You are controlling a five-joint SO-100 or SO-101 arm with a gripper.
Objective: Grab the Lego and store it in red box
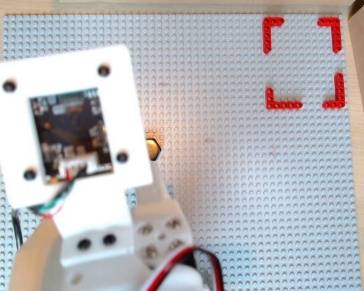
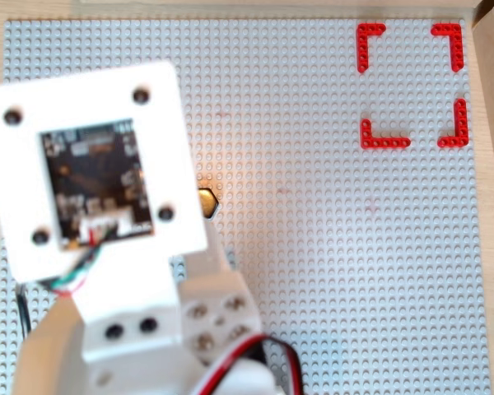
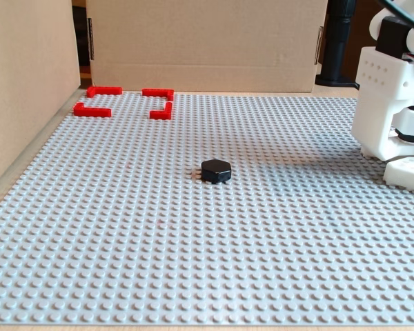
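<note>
- Lego sat flat and free on the baseplate, mostly hidden under the arm overhead.
- Gripper hidden; its opening could not be told.
- Red box lay well apart, empty.

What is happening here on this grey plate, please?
A small robot arm stands at the edge of a grey baseplate. The dark hexagonal Lego sits alone near the middle of the plate, with nothing touching it. The red box, four red corner pieces forming a square, is at the far corner and is empty. In both overhead views the arm's camera mount hides most of the Lego. The gripper is not visible, so no grasp shows yet.
</note>
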